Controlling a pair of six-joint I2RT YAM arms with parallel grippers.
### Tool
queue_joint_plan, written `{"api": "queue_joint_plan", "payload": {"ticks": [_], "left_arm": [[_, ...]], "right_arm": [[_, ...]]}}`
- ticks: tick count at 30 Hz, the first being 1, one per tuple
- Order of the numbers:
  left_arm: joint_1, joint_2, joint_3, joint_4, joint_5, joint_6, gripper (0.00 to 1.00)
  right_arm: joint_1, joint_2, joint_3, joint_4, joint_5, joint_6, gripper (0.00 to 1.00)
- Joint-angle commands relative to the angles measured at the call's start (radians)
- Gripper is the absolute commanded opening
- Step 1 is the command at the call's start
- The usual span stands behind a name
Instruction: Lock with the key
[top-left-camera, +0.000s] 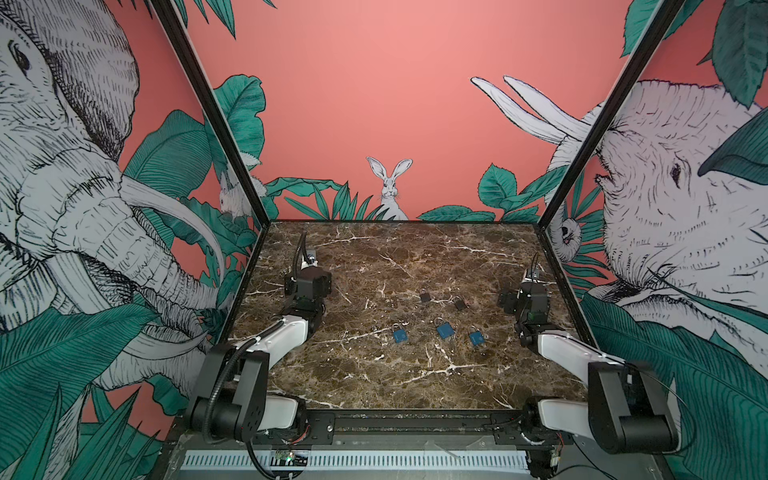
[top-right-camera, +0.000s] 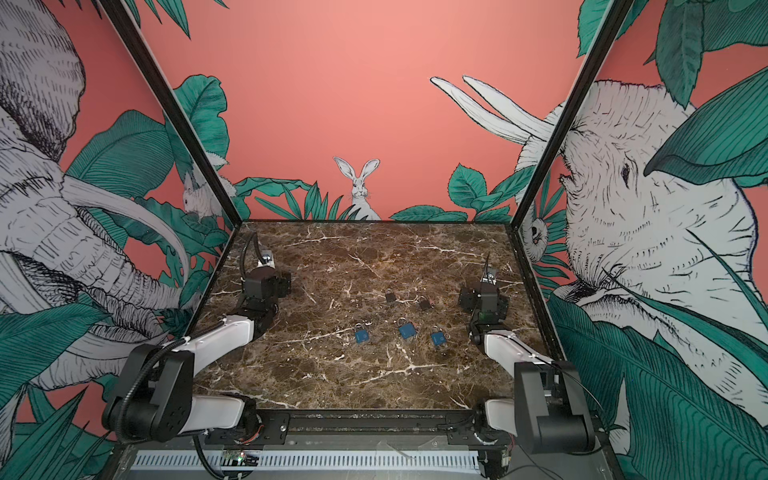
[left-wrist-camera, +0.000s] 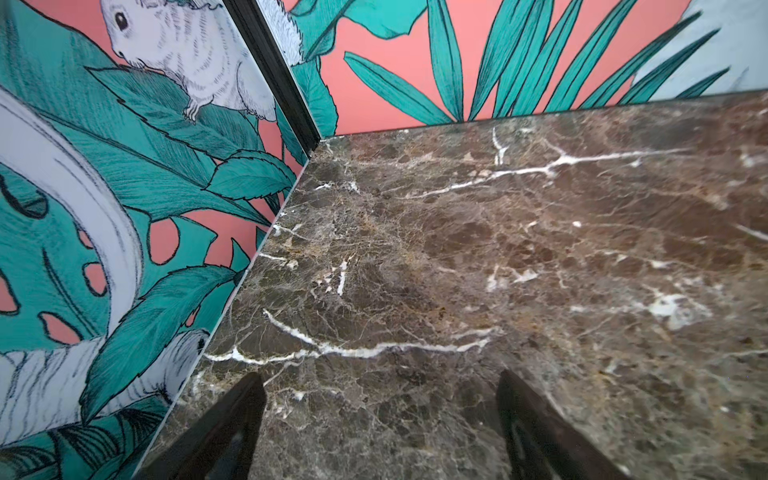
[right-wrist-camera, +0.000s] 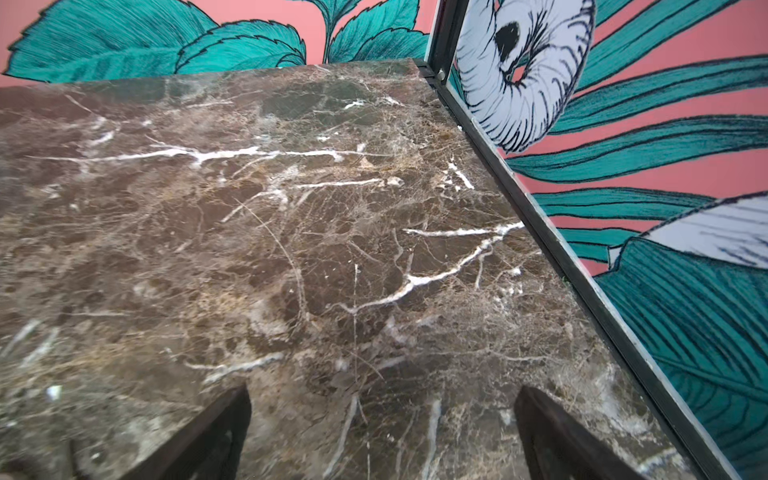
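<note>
Misgrasp appears likely: left end effector (left-wrist-camera: 380, 384) and right end effector (right-wrist-camera: 382, 395) hang spread and empty at the sides of the brown marbled desk (top-left-camera: 374, 257), while small blue padlocks (top-left-camera: 444, 329) and dark padlocks (top-left-camera: 424, 295) lie mid-desk, keys indiscernible.

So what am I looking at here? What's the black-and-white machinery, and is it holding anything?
It is two robot arms, the left arm and the right arm, at a marble table. Two pictures look down from overhead, nearly alike; the other two come from a camera on each wrist. On the table lie three blue padlocks and two dark padlocks. The left gripper and the right gripper are both open over bare marble, holding nothing. I cannot make out a key.
</note>
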Motion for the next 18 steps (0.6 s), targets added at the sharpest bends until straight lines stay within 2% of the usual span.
{"api": "queue_joint_plan", "payload": {"ticks": [1,3,4,8,12,14,18], "left_arm": [[0.029,0.000,-0.013,0.103,0.103,0.076,0.88],[0.053,-0.003,-0.025,0.136,0.168,0.086,0.88],[0.060,-0.004,-0.031,0.140,0.186,0.096,0.88],[0.066,-0.003,-0.079,0.132,0.203,0.120,0.88],[0.066,0.039,-0.172,0.324,0.216,0.113,0.88],[0.071,0.052,-0.166,0.344,0.229,0.126,0.88],[0.095,0.128,-0.126,0.334,0.322,0.135,0.86]], "right_arm": [[-0.011,0.052,-0.014,0.172,0.018,-0.050,0.99],[-0.016,0.056,-0.013,0.179,0.005,-0.062,0.99],[-0.017,0.069,-0.027,0.241,0.002,-0.071,0.99],[-0.023,0.130,-0.056,0.393,-0.021,-0.094,0.99],[-0.026,0.199,-0.106,0.555,-0.076,-0.111,0.99],[-0.026,0.240,-0.122,0.622,-0.107,-0.121,0.99],[-0.027,0.247,-0.104,0.598,-0.141,-0.135,1.00]]}}
